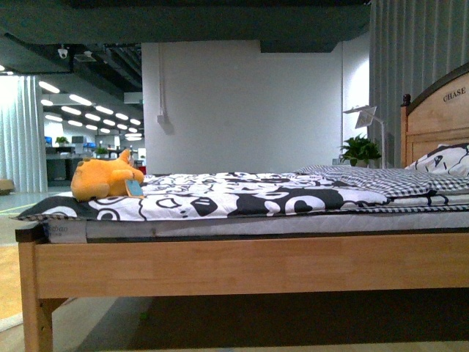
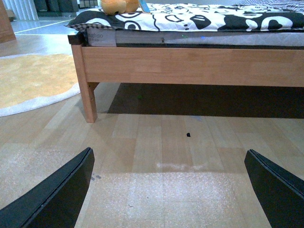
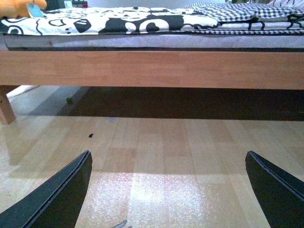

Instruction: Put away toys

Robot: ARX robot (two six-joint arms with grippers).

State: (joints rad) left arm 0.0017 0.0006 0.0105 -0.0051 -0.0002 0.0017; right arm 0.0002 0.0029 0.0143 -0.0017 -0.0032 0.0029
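Now, soft orange-yellow plush animal (image 1: 102, 180) lying on the black-and-white quilt (image 1: 242, 198) at the foot end of the wooden bed (image 1: 242, 264), left hand (image 2: 168, 154) spread wide and empty over the pale wood floor (image 2: 156, 137), right hand (image 3: 168, 154) the same.

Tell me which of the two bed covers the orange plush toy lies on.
The plush toy lies on the black-and-white cartoon-print cover, at the end far from the headboard. The checked cover lies near the headboard, apart from the toy.
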